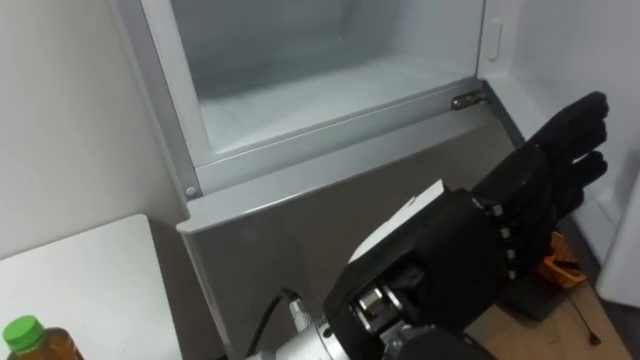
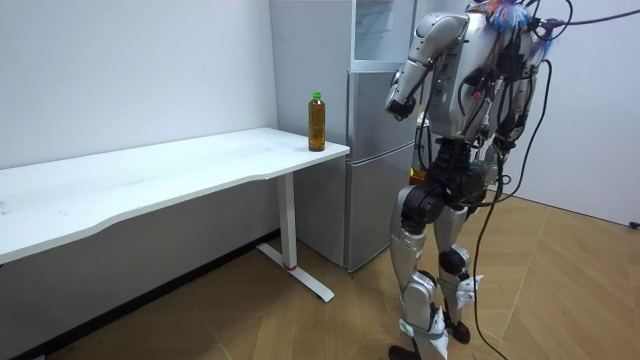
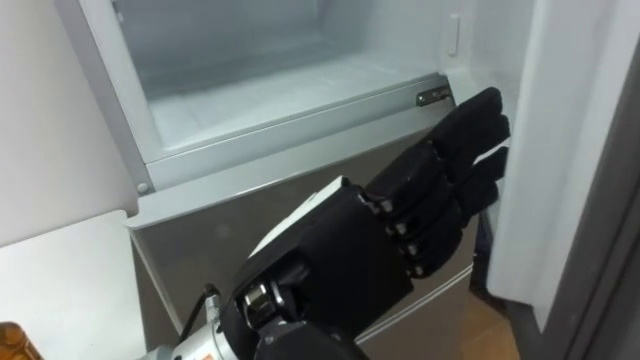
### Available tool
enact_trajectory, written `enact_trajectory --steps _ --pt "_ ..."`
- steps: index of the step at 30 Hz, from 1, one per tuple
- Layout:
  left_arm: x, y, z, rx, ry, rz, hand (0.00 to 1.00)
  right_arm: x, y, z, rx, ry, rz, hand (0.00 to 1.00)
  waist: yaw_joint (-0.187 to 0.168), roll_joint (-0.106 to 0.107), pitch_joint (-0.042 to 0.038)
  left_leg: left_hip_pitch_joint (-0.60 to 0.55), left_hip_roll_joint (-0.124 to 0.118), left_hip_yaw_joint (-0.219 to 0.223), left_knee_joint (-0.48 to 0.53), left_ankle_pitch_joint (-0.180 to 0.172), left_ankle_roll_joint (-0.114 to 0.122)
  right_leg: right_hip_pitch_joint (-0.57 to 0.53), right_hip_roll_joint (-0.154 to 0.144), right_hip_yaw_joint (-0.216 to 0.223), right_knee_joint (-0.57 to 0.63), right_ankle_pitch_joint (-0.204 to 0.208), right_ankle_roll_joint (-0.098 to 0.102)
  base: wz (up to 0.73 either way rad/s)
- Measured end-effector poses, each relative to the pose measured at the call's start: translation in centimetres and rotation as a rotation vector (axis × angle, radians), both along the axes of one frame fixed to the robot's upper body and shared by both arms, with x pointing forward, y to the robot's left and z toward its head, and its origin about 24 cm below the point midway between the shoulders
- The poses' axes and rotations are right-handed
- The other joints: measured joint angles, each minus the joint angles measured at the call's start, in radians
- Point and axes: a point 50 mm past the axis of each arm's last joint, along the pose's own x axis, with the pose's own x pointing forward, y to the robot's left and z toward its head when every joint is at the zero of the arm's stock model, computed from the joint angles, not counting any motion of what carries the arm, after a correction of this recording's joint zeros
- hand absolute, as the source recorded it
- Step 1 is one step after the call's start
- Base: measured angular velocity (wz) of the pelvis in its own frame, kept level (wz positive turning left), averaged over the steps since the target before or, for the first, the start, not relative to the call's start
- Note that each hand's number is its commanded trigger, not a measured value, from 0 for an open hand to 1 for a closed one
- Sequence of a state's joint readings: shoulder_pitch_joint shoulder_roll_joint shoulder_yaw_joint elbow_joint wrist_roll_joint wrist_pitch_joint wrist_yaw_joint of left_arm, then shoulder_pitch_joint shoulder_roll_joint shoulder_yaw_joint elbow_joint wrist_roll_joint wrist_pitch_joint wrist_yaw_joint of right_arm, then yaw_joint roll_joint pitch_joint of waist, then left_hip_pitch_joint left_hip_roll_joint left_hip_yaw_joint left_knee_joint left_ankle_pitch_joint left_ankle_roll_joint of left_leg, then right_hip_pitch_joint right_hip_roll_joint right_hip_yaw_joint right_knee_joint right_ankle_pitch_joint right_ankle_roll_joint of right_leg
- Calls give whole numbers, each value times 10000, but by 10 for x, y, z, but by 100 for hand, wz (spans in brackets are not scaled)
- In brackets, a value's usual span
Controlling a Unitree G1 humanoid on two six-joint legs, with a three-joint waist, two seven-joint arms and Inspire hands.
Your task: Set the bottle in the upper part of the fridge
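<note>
- Fridge (image 2: 380,170): its upper compartment (image 1: 320,90) stands open and bare, ready for the bottle.
- Door (image 3: 560,150): swung wide to my right.
- My left hand (image 1: 520,200): by the door's edge, fingers straight and empty, likely keeping it open.
- Bottle (image 2: 317,120): upright on the tabletop (image 2: 200,165) corner beside the fridge, not yet fetched.

We see the amber-filled plastic bottle with a green cap (image 2: 317,122) standing upright at the corner of the white table (image 2: 180,165), just beside the fridge and held by nothing. The upper compartment of the silver-grey fridge (image 1: 300,90) stands open before us, its white inner floor and walls showing.
</note>
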State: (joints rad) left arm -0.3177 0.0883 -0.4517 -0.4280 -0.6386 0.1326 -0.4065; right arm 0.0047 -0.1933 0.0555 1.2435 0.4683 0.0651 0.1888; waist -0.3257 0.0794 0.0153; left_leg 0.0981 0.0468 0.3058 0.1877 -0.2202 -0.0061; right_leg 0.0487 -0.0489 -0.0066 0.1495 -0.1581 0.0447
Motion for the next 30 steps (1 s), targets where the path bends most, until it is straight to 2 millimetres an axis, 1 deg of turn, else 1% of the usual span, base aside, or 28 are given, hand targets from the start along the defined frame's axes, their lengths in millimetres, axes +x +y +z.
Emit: enact_trajectory --steps 5,9,24,26,29,30 --pt "0 0 0 -3 -11 -18 0 0 0 0 -14 8 -13 0 -5 40 -27 1 0 16 1 0 0 1 0 8 1 0 0 0" --pt "1 0 -1 1 27 2 0 -1 -1 0 -14 8 -29 0 -16 50 -34 2 1 22 -1 0 0 29 2 7 18 1 0 0" --pt "10 1 -8 -268 755 -42 0 -3 -1 0 43 161 -133 0 73 74 -19 25 2 -14 -15 0 0 40 7 -26 18 12 12 0" --pt "12 2 -10 -289 803 1 0 -3 -1 0 24 172 -78 0 127 63 -11 37 2 -15 -17 0 0 35 11 -11 22 14 10 0" --pt "14 2 -15 -466 1108 36 0 -3 -1 0 17 189 -73 0 285 -8 36 137 10 -11 -67 0 0 59 32 26 18 17 6 -5" --pt "14 4 -22 -496 1315 144 0 -3 -1 0 -6 190 2 0 321 -46 61 147 16 -20 -87 0 0 73 41 19 20 17 5 0"
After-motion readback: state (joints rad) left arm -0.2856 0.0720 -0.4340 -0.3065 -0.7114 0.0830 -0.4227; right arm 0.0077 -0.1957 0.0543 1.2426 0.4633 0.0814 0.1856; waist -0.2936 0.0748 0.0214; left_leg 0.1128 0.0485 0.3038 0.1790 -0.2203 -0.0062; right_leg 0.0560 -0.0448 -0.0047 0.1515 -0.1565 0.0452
